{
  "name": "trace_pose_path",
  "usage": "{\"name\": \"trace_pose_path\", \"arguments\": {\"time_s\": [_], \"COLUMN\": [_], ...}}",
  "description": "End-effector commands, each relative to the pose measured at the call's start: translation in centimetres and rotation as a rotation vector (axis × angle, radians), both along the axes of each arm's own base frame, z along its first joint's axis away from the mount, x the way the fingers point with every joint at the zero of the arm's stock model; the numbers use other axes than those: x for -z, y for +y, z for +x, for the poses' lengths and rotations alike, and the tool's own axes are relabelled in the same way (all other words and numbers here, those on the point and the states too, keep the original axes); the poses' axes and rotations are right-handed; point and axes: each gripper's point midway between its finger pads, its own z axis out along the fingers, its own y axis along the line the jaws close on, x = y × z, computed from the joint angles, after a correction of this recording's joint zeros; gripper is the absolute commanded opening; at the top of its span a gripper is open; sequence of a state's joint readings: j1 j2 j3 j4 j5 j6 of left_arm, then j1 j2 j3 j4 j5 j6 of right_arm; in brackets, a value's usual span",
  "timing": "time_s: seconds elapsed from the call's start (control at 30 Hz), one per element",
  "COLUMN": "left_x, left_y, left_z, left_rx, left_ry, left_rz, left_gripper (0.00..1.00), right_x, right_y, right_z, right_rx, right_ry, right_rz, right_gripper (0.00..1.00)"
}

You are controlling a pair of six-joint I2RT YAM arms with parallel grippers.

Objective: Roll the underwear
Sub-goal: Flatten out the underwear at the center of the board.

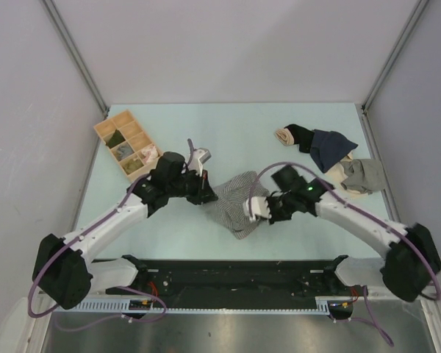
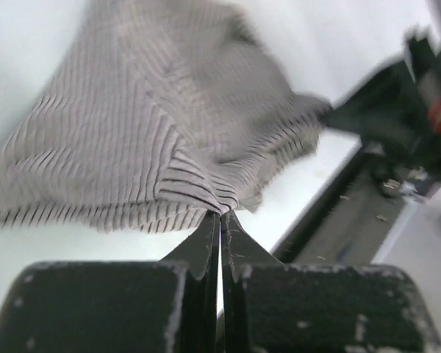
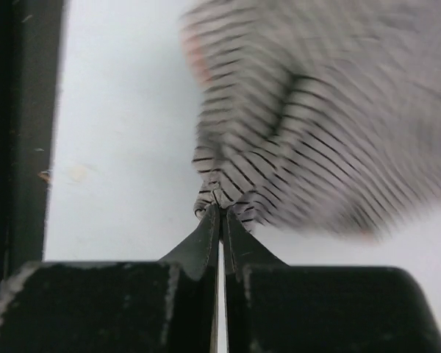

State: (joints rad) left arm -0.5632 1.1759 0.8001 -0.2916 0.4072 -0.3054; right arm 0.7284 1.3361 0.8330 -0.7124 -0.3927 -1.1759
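The underwear (image 1: pixel 234 200) is a grey cloth with fine dark stripes, lying crumpled between the two arms in the middle of the table. My left gripper (image 1: pixel 208 193) is shut on its left edge; the left wrist view shows the fingertips (image 2: pixel 222 218) pinching a fold of the striped cloth (image 2: pixel 154 125). My right gripper (image 1: pixel 259 208) is shut on its right edge; the right wrist view shows the fingertips (image 3: pixel 220 212) clamped on a bunched corner of the cloth (image 3: pixel 323 125). The cloth hangs between both grippers, partly lifted.
A wooden compartment tray (image 1: pixel 127 143) with small items stands at the back left. A navy blue garment (image 1: pixel 325 146) and a beige-grey garment (image 1: pixel 361 175) lie at the back right. The black base rail (image 1: pixel 235 266) runs along the near edge.
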Motion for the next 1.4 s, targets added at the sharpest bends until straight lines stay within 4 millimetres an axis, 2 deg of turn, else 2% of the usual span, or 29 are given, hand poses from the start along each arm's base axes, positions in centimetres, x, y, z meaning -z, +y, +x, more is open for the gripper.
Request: {"name": "trace_pose_path", "arguments": {"time_s": [0.0,0.03,0.1,0.13,0.23,0.27,0.4,0.47,0.5,0.53,0.57,0.6,0.67,0.7,0.73,0.77,0.8,0.83,0.9,0.93,1.0,1.03,1.07,1.1,1.17,1.2,1.27,1.3,1.37], "left_x": [-7.3,-9.2,-11.3,-13.7,-17.9,-19.1,-22.2,-20.6,-21.4,-17.9,-16.3,-13.0,-9.9,-5.3,-5.3,-4.4,-1.4,-2.0,-2.0,-2.4,-3.9,-4.2,-3.5,-4.8,-4.3,-3.8,-2.7,-1.6,-0.4], "left_y": [-3.4,-4.0,-5.4,-6.1,-7.8,-8.0,-7.2,-6.4,-5.5,-4.8,-4.0,-2.6,0.1,1.6,3.8,5.7,7.7,9.3,12.2,12.8,12.5,12.2,11.4,9.6,8.1,6.1,5.4,4.6,4.9], "left_z": [-2.0,-2.1,-3.6,-3.8,-5.3,-5.8,-6.7,-6.0,-6.3,-5.3,-4.5,-5.0,-3.3,-3.2,-2.5,-1.6,-1.6,-1.4,-0.6,-0.6,-0.6,-0.5,-0.3,-0.7,-0.6,-0.6,0.2,1.4,3.4], "left_rx": [0.227,0.256,0.336,0.361,0.435,0.440,0.382,0.273,0.233,0.135,0.031,-0.040,-0.280,-0.361,-0.489,-0.575,-0.667,-0.729,-0.839,-0.835,-0.782,-0.737,-0.686,-0.572,-0.438,-0.317,-0.231,-0.190,-0.175], "left_ry": [-0.051,-0.075,-0.084,-0.120,-0.165,-0.163,-0.224,-0.208,-0.247,-0.204,-0.153,-0.129,-0.074,-0.031,-0.059,-0.078,-0.045,-0.086,-0.130,-0.162,-0.186,-0.214,-0.188,-0.196,-0.194,-0.141,-0.130,-0.067,-0.053], "left_rz": [-0.193,-0.220,-0.254,-0.283,-0.351,-0.379,-0.467,-0.471,-0.506,-0.467,-0.474,-0.482,-0.537,-0.503,-0.541,-0.534,-0.452,-0.466,-0.422,-0.398,-0.391,-0.360,-0.321,-0.344,-0.284,-0.273,-0.194,-0.147,-0.063], "left_gripper": [0.00,0.01,0.00,0.01,0.01,0.00,0.00,0.00,0.01,0.00,0.00,0.00,0.01,0.00,0.00,0.00,0.01,0.14,0.55,0.56,0.61,0.62,0.63,0.72,0.81,0.87,0.87,0.87,0.84], "right_x": [-11.3,-14.1,-17.6,-20.2,-23.6,-25.9,-28.6,-28.2,-27.2,-26.6,-26.7,-23.5,-21.1,-20.8,-16.5,-16.5,-20.3,-15.9,-15.3,-15.8,-15.6,-12.5,-14.4,-13.9,-11.8,-11.0,-9.9,-8.3,-7.6], "right_y": [-1.7,-2.9,-4.4,-4.8,-5.8,-6.1,-6.3,-5.4,-4.0,-2.8,-1.4,2.3,6.8,10.9,13.9,16.0,18.4,20.4,20.9,20.3,18.7,16.3,15.0,13.6,9.2,7.9,5.1,4.6,3.9], "right_z": [2.8,4.1,3.6,3.7,3.0,3.0,5.0,6.5,8.5,9.6,11.2,12.5,15.4,15.1,17.3,19.2,21.1,22.9,23.4,24.2,22.9,22.4,21.0,20.3,18.7,18.2,18.3,18.6,19.8], "right_rx": [0.186,0.249,0.289,0.307,0.371,0.405,0.463,0.464,0.458,0.451,0.440,0.401,0.389,0.387,0.439,0.495,0.518,0.594,0.610,0.621,0.569,0.577,0.528,0.513,0.478,0.455,0.465,0.481,0.513], "right_ry": [-0.141,-0.193,-0.257,-0.305,-0.349,-0.378,-0.423,-0.407,-0.376,-0.360,-0.381,-0.300,-0.324,-0.290,-0.227,-0.237,-0.245,-0.134,-0.033,-0.017,0.033,0.059,0.064,0.080,0.148,0.180,0.250,0.290,0.311], "right_rz": [0.225,0.270,0.335,0.365,0.418,0.458,0.493,0.495,0.489,0.490,0.512,0.472,0.456,0.496,0.460,0.504,0.598,0.553,0.515,0.522,0.512,0.447,0.477,0.463,0.425,0.413,0.401,0.378,0.363], "right_gripper": [0.00,0.00,0.00,0.00,0.00,0.00,0.00,0.00,0.00,0.00,0.00,0.00,0.00,0.00,0.00,0.05,0.22,0.28,0.47,0.48,0.52,0.54,0.58,0.61,0.67,0.67,0.67,0.67,0.67]}}
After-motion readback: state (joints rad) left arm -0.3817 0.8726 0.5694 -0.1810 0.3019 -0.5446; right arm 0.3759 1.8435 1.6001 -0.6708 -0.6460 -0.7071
